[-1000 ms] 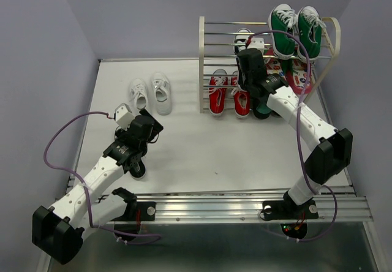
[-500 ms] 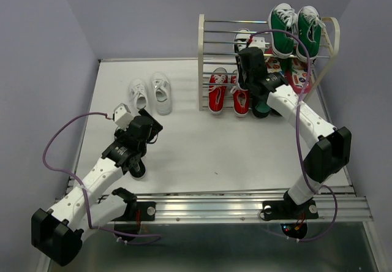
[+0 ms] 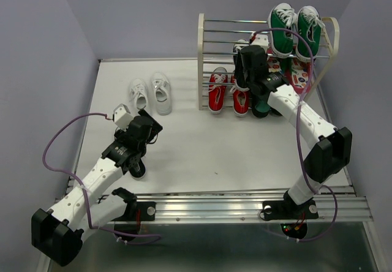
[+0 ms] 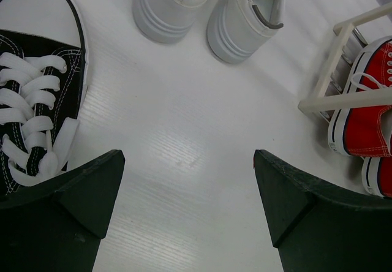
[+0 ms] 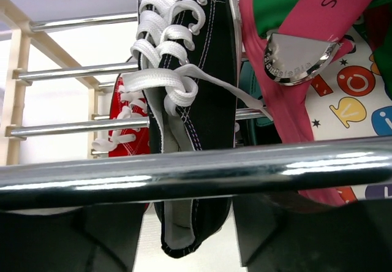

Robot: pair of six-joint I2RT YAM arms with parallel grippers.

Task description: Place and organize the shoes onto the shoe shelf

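The shoe shelf (image 3: 201, 64) stands at the back right. One black shoe (image 5: 190, 100) lies across its middle rods. My right gripper (image 5: 187, 223) is open, its fingers either side of the shoe's heel with a gap on both sides. In the top view this gripper (image 3: 248, 60) covers most of that shoe. The red pair (image 3: 217, 92) sits on the bottom tier. The white pair (image 3: 150, 94) stands on the table left of the shelf. Another black shoe (image 4: 37, 100) lies beside my left gripper (image 4: 188, 180), which is open over bare table.
Green sneakers (image 3: 295, 30) sit on the shelf's top tier at the right. Pink patterned flip-flops (image 5: 318, 70) lie next to the black shoe on the shelf. A front shelf rod (image 5: 196, 174) crosses just above my right fingers. Purple walls stand close on both sides.
My right gripper has gone from shut to open, letting go of the black shoe on the shelf rods. The left arm has not moved.
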